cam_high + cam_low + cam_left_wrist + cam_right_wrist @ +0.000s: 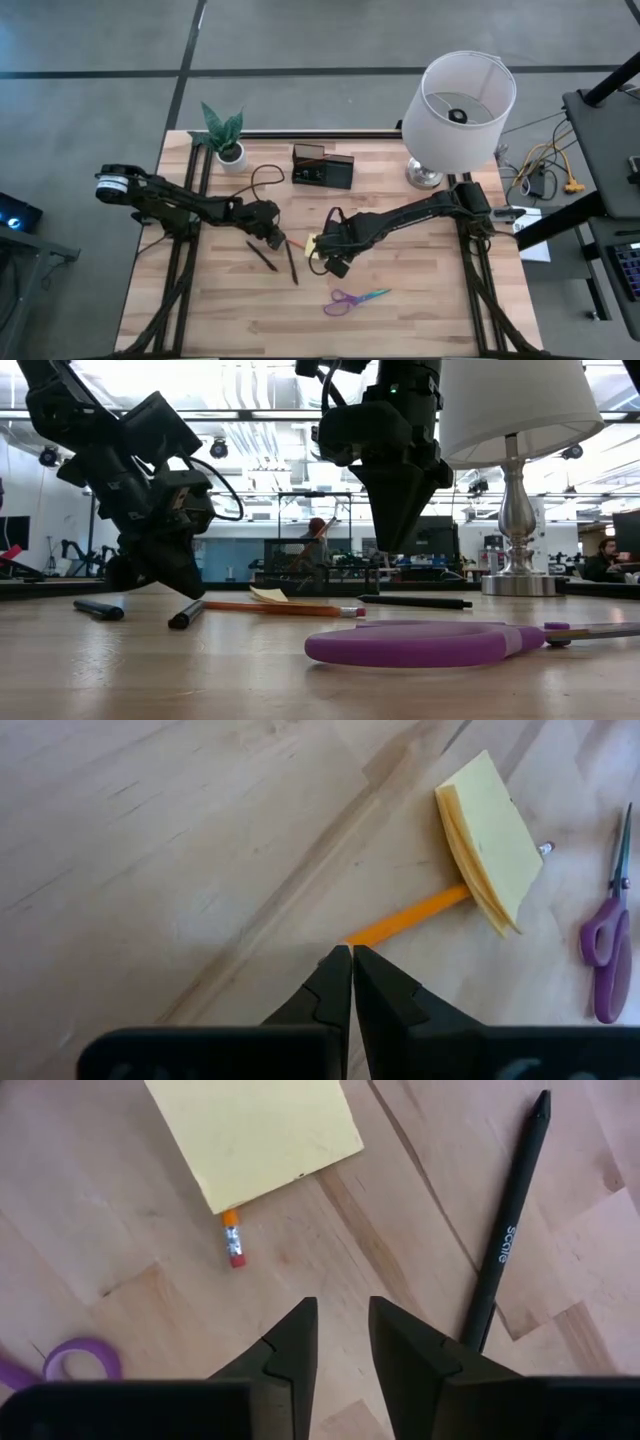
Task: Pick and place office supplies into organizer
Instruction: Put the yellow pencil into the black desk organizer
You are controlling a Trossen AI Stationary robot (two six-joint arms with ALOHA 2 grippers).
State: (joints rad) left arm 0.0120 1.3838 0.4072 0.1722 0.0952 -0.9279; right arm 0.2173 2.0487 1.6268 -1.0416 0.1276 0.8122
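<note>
A: So, where's the orange pencil [410, 916]?
B: Mid-table, eraser end poking out under yellow sticky pad [255, 1132]. Left gripper [351, 958] pinched together w/ nothing in it, at pencil's bare end.
A: Right gripper [343, 1330]?
B: Fingers apart, empty, just above pad.

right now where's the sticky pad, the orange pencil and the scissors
sticky pad [492, 832], left wrist view, top sheet
orange pencil [410, 916], left wrist view, bare shaft
scissors [345, 301], high view, purple handle loops

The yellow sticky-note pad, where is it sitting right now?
In the high view the sticky-note pad lies near the table's middle, resting on the orange pencil, between the two hands and above the scissors in that picture.
</note>
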